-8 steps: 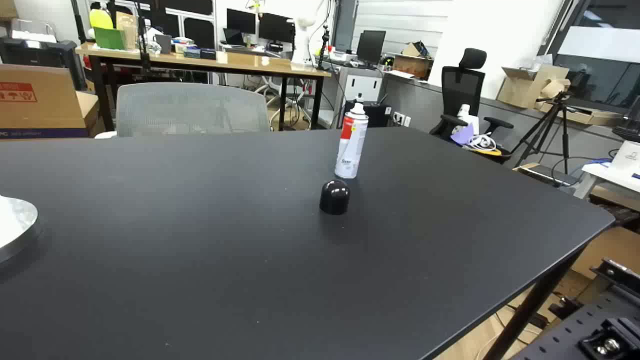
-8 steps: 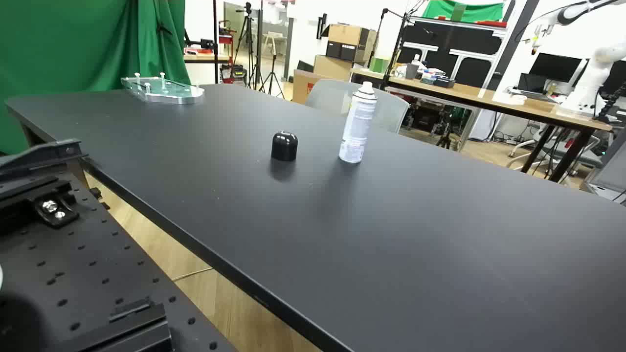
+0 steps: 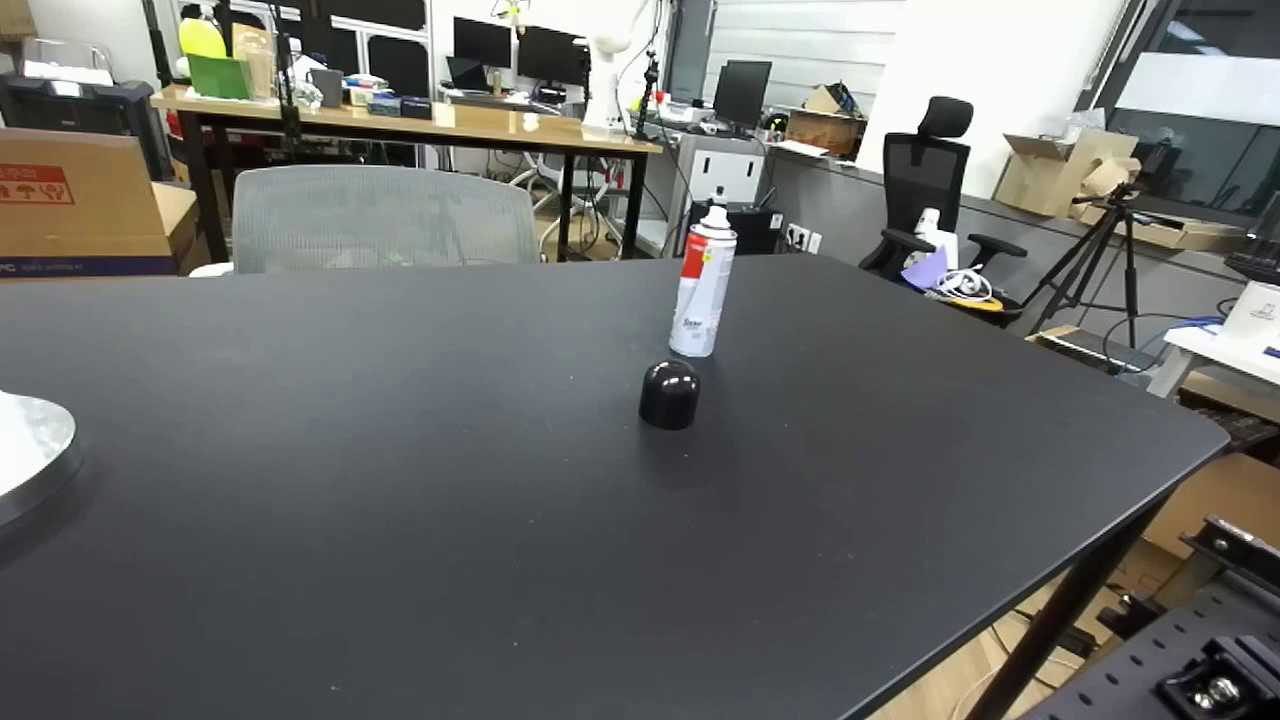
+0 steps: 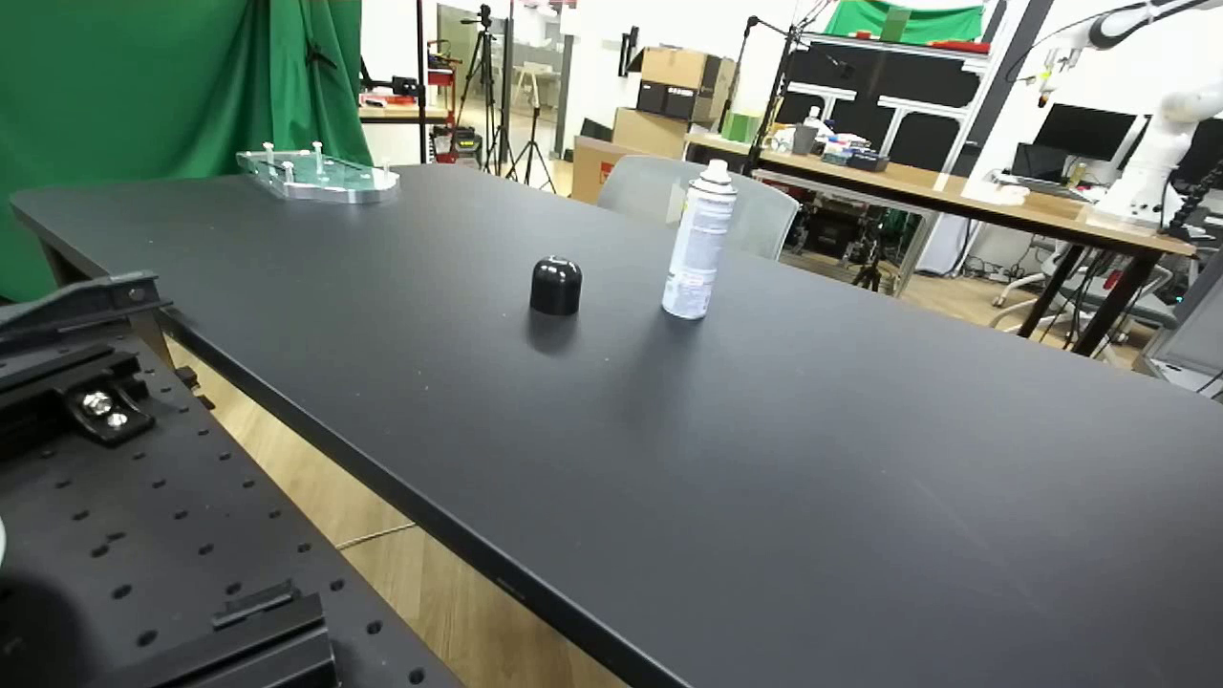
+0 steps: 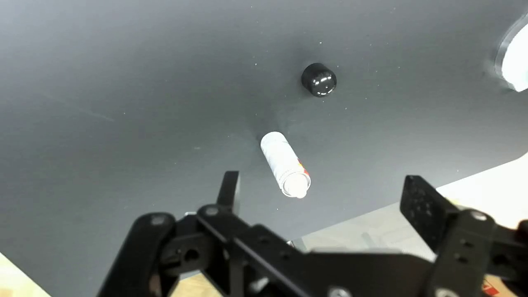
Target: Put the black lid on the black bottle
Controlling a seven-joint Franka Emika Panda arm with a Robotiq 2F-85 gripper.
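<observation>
I have my fingers [image 5: 423, 208] spread wide; in an exterior view, the black lid [image 4: 555, 287] sits on the worktop [image 4: 764, 468], left of the upright white bottle [image 4: 698, 250].

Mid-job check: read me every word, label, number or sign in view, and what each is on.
"PC": blue band on the brown cardboard box, maybe cut off at the picture edge; text after it blurred.
Red panel on that box: pictograms; characters unreadable.
White cylindrical bottle with red patch: dark word low down, perhaps "Snow", too blurred to confirm; fine print illegible.
Shiny black domed lid: none visible.
Other background print: too small.
</observation>
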